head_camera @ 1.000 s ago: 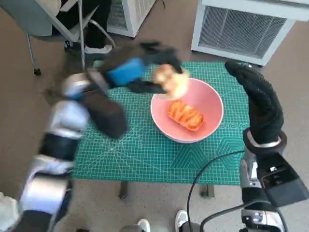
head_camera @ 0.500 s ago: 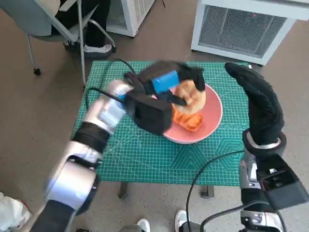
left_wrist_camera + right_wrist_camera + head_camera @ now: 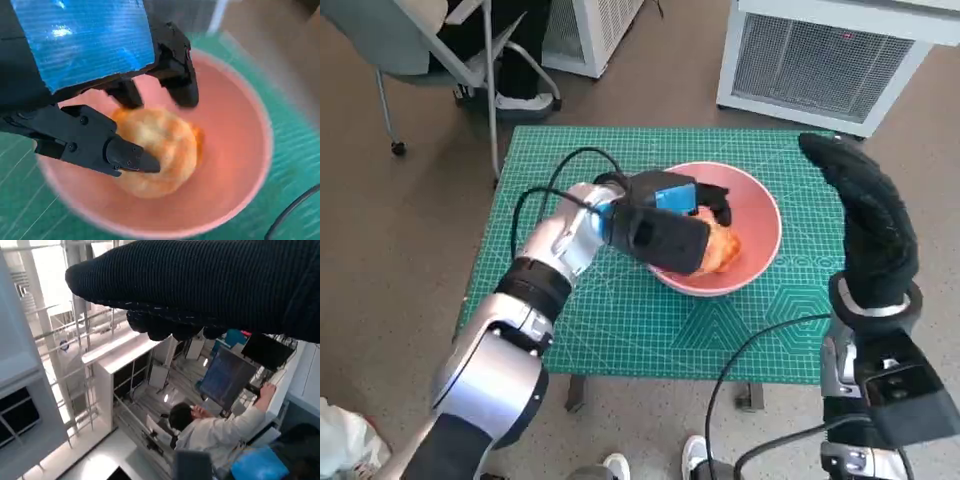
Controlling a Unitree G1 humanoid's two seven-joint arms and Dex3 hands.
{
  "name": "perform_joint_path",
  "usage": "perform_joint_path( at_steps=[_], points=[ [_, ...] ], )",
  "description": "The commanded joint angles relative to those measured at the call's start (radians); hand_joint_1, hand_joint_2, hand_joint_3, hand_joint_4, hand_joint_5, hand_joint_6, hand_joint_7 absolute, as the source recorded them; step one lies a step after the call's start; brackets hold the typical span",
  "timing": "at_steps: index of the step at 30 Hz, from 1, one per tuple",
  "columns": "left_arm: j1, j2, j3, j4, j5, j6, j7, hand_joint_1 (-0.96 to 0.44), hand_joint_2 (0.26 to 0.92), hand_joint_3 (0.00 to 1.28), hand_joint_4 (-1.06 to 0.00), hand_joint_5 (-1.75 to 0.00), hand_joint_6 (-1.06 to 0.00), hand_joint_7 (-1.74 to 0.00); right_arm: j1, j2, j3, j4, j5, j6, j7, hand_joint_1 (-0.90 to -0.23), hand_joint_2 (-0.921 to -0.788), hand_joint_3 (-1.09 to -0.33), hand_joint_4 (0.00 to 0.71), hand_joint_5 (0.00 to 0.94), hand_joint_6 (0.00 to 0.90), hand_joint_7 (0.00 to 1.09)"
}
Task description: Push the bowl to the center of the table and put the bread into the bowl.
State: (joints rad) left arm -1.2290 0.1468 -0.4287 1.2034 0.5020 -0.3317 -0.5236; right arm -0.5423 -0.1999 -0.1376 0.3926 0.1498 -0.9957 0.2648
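Brown floor surrounds a small desk (image 3: 570, 330) covered by a green cutting mat printed with a pale grid; its markings are too small to read. Two white units with grilles (image 3: 820, 60) stand beyond the far edge, and a grey chair (image 3: 430, 50) with a person's legs and shoe (image 3: 520, 100) sits at the far left corner.

A pink bowl (image 3: 760, 215) rests on the mat, roughly mid-desk and a little toward the right. The left hand (image 3: 670, 215) reaches into it from the left, blue tape on its back facing up. In the left wrist view its black fingers (image 3: 125, 155) are open just above a round, pale golden bread (image 3: 160, 145), which sits low inside the bowl; whether it touches the bowl's floor is hard to tell. An orange pastry (image 3: 725, 250) lies in the bowl, partly hidden under the hand.

The right hand (image 3: 865, 215) in its black knitted glove is raised above the desk's right edge, holding nothing, fingers extended close together. The right wrist view shows a person (image 3: 210, 430) at a dark screen (image 3: 227, 377); nothing there is legible.
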Motion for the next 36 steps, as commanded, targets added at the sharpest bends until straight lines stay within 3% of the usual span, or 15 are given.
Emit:
perform_joint_path(
  at_steps=[1,7,12,16,18,20,25,36],
  points=[
    [0.001,0.028,0.035,-0.036,-0.037,-0.045,0.009,-0.32,0.860,0.05,-0.10,-0.01,-0.17,-0.21,0.013,-0.011,-0.003,0.006,-0.019,0.012,-0.009,-0.536,-0.921,-0.812,0.263,0.004,-0.001,0.66],
    [0.040,0.065,0.118,-0.060,-0.134,-0.167,-0.002,-0.45,0.879,0.04,-0.08,0.00,-0.16,-0.20,-0.001,-0.018,-0.006,0.010,-0.013,0.019,-0.008,-0.538,-0.921,-0.812,0.262,0.003,-0.001,0.66],
    [0.095,0.085,0.249,-0.075,-0.292,-0.354,-0.019,-0.53,0.910,0.04,-0.14,-0.03,-0.21,-0.22,-0.010,-0.023,-0.011,0.002,-0.015,0.033,-0.018,-0.551,-0.921,-0.809,0.264,0.004,-0.001,0.66],
    [0.125,0.071,0.323,-0.075,-0.383,-0.431,-0.013,-0.53,0.919,0.09,-0.23,-0.06,-0.28,-0.25,-0.022,-0.026,-0.012,0.011,-0.008,0.038,-0.021,-0.560,-0.921,-0.806,0.264,0.004,-0.001,0.65],
    [0.150,0.051,0.370,-0.088,-0.442,-0.467,-0.005,-0.52,0.920,0.18,-0.25,-0.05,-0.23,-0.32,-0.027,-0.026,-0.013,0.009,-0.007,0.041,-0.023,-0.565,-0.921,-0.805,0.263,0.004,-0.001,0.65],
    [0.180,0.018,0.420,-0.107,-0.515,-0.488,-0.008,-0.49,0.921,0.17,-0.33,-0.04,-0.29,-0.34,-0.034,-0.024,-0.015,0.008,-0.008,0.046,-0.028,-0.568,-0.921,-0.801,0.266,0.005,-0.001,0.65],
    [0.269,-0.064,0.493,-0.203,-0.653,-0.520,-0.005,-0.46,0.921,0.22,-0.39,-0.04,-0.33,-0.37,-0.061,-0.021,-0.014,0.011,0.006,0.061,-0.028,-0.582,-0.921,-0.793,0.271,0.007,-0.001,0.65],
    [0.406,-0.131,0.509,-0.385,-0.726,-0.503,0.008,-0.45,0.921,0.29,-0.35,-0.01,-0.27,-0.37,-0.120,-0.011,0.001,0.033,0.064,0.086,0.008,-0.578,-0.921,-0.778,0.275,0.008,-0.001,0.65]
  ],
)
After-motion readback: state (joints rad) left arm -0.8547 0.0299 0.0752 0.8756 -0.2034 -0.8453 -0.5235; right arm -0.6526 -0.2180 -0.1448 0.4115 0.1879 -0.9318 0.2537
